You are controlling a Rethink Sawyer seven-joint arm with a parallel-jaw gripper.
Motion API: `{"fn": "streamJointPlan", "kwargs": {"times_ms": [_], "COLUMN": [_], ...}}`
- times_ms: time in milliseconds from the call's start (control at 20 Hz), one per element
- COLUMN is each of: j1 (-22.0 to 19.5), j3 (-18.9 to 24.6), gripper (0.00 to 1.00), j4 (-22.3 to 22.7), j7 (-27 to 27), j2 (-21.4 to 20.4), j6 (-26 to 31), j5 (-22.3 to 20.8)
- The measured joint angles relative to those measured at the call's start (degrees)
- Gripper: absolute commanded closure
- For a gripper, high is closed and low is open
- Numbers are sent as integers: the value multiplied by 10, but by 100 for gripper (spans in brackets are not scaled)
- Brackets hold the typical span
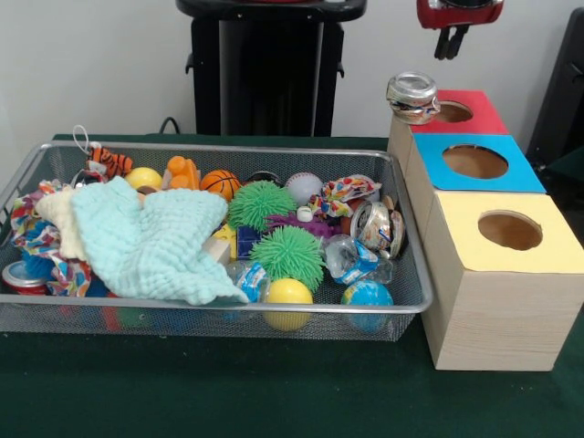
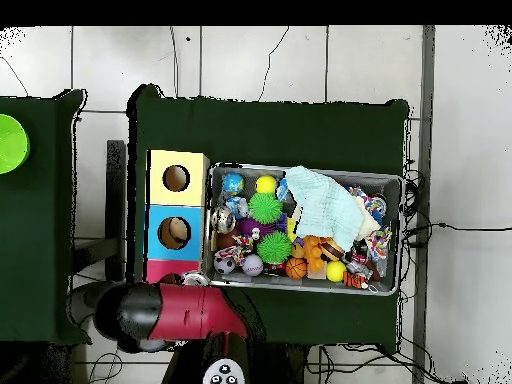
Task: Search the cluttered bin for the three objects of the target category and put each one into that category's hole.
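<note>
No writing is readable; a can (image 1: pixel 412 97) sits upper right on the red-topped box (image 1: pixel 474 116), below the tool (image 1: pixel 452 44), which is closed and empty.

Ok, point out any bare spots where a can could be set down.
Free: the green cloth in front of the bin, and the yellow box top around its hole. Crowded: inside the bin, toys throughout. A can sits at the red box's edge.

bin (image 1: pixel 55 315): silver wire mesh | can (image 1: pixel 412 97): shiny dented metal | boxes (image 1: pixel 484 310): pale matt wood
</note>
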Motion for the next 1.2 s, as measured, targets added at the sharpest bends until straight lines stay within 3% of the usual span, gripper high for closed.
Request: {"fn": "streamJointPlan", "kwargs": {"times_ms": [450,800,1200], "j1": [-15,-22,-26], "j3": [0,0,0], "gripper": [100,100,100], "j4": [33,54,59], "j7": [0,0,0], "j2": [2,13,25], "j6": [-7,-52,-65], "j5": [0,0,0]}}
